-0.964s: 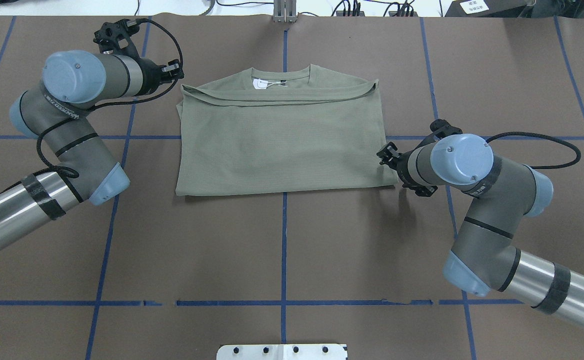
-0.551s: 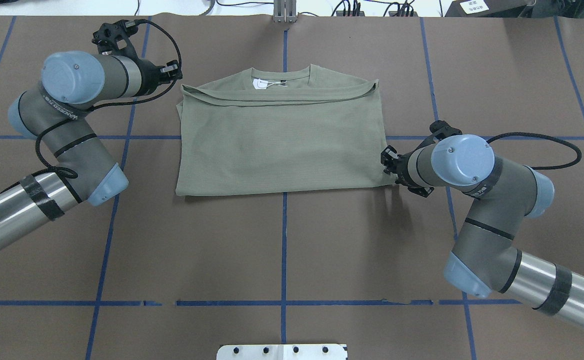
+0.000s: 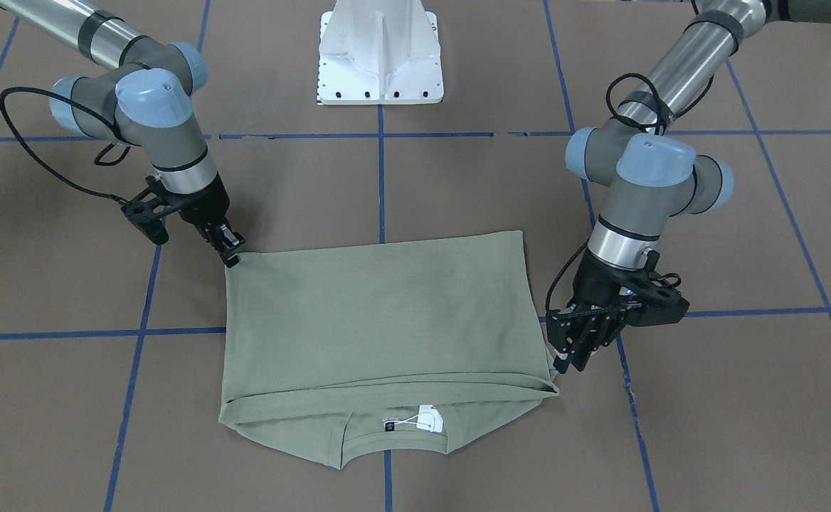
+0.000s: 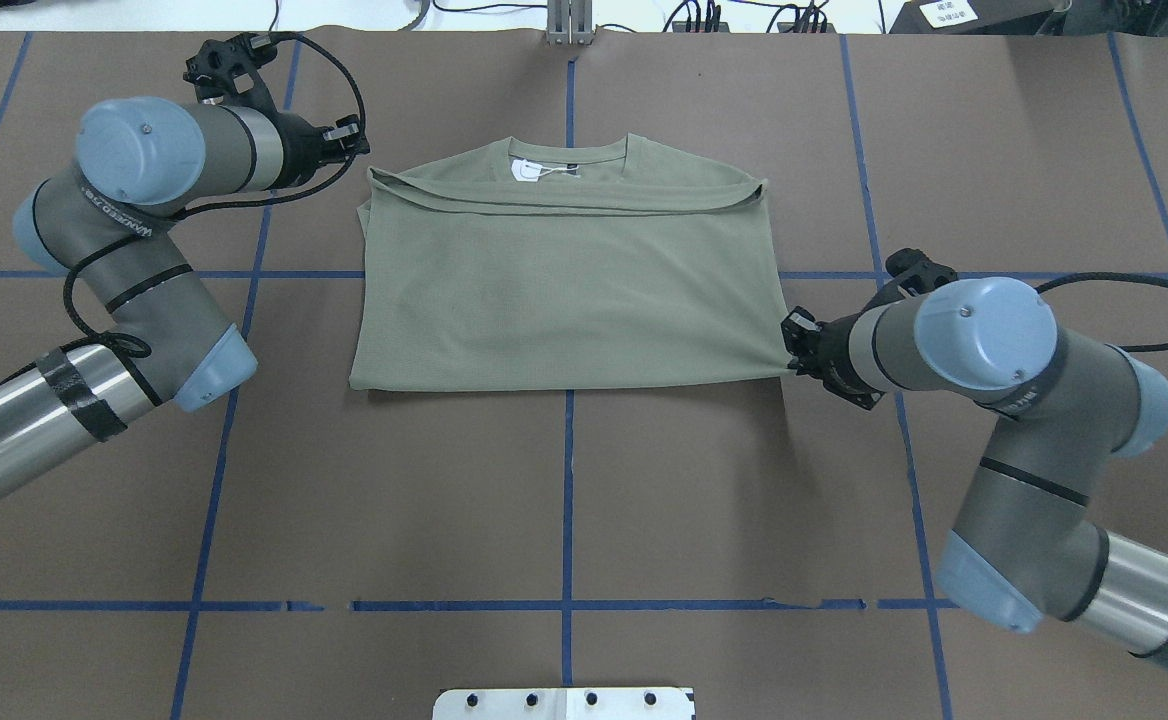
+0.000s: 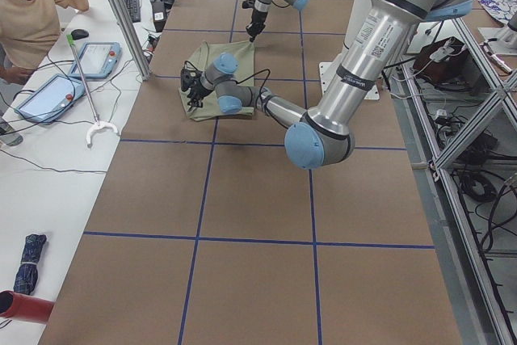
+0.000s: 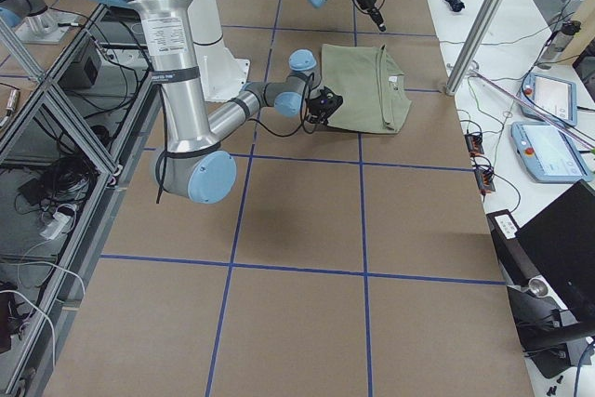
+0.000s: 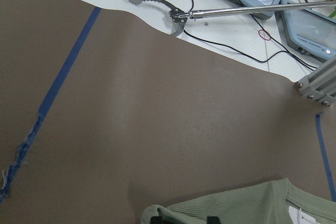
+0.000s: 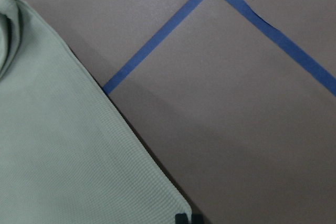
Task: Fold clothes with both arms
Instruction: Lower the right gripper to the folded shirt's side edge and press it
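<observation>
Two black grippers sit at opposite corners of one sage-green shirt (image 3: 380,313) in the front-facing view. At the left, the right gripper (image 3: 233,257) points down at the shirt's upper left corner. Its fingers are pressed together on the cloth edge, as the bottom of its wrist camera's frame shows. The shirt lies folded into a rectangle in the middle of the brown table (image 3: 743,427), below the white pedestal (image 3: 380,64). Its collar is toward the bottom edge, with the white tag (image 3: 430,419) showing inside. At the right, the left gripper (image 3: 563,359) hovers above the lower right corner; its wrist camera shows fingertips set apart with nothing between, and they are not gripping the cloth below
</observation>
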